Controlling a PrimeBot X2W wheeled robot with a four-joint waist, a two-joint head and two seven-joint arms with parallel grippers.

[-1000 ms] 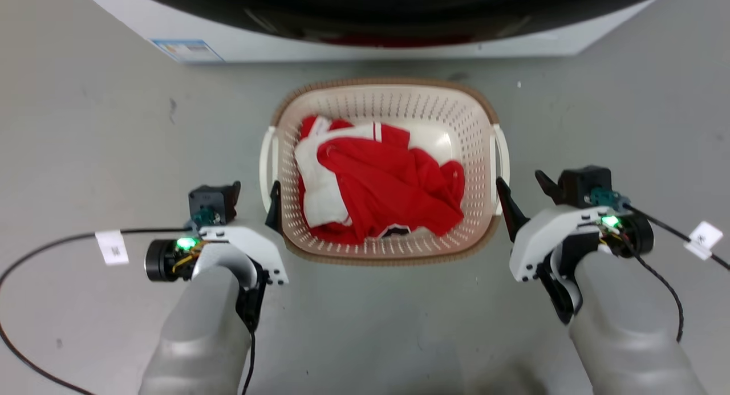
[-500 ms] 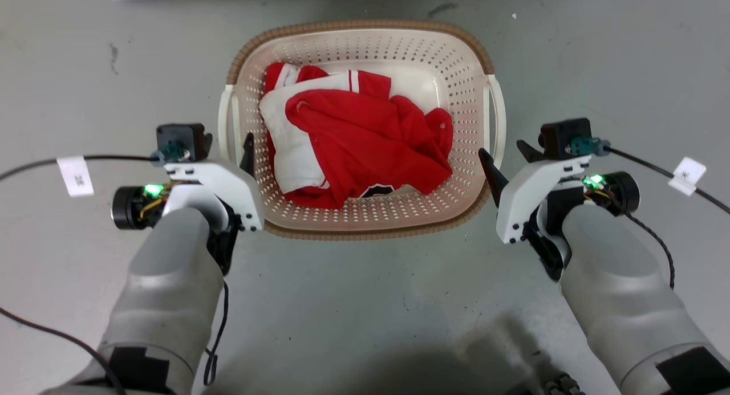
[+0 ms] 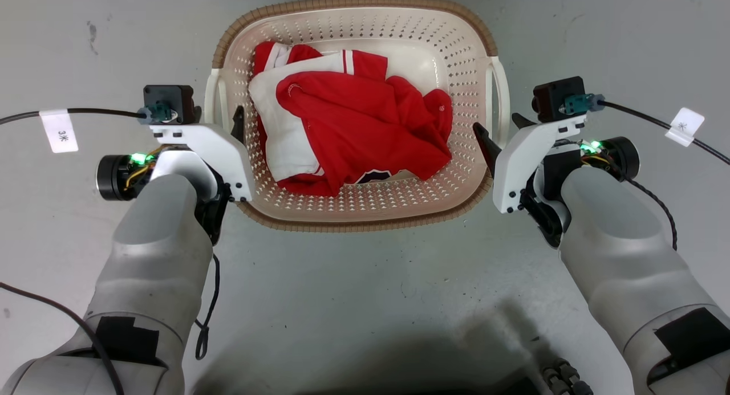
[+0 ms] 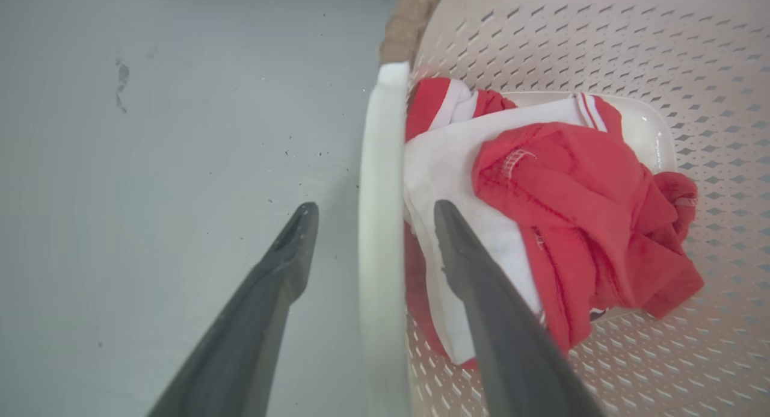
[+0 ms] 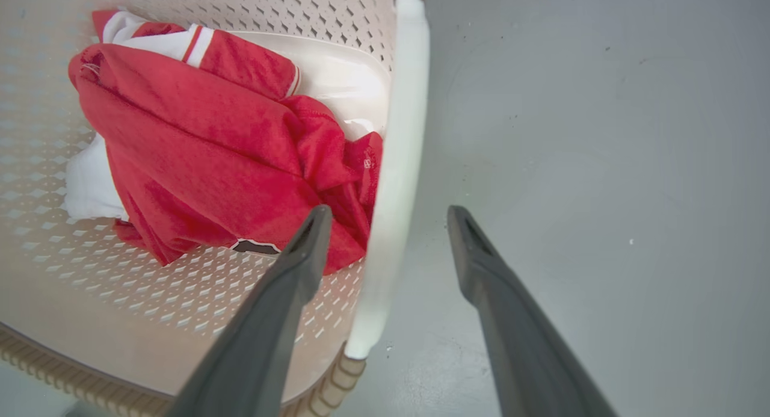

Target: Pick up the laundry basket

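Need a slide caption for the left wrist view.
Open left gripper straddling the white side handle of the laundry basket, red and white clothes inside.

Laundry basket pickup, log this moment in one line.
left gripper: open, astride left handle; right gripper: open, astride right handle; laundry basket: on floor, holding clothes

Bright, even, diffuse light, no hard shadows. Wrist views: wide-angle bending at edges; left gripper (image 4: 374, 207) fingers (image 4: 252, 321) soft close-up, white handle (image 4: 380, 164) between them nearly blown out. Sheen on laundry basket (image 5: 337, 74) bottom ahead-left of right gripper (image 5: 389, 212). Head view: soft dark shadow on floor (image 3: 365, 281) behind both.
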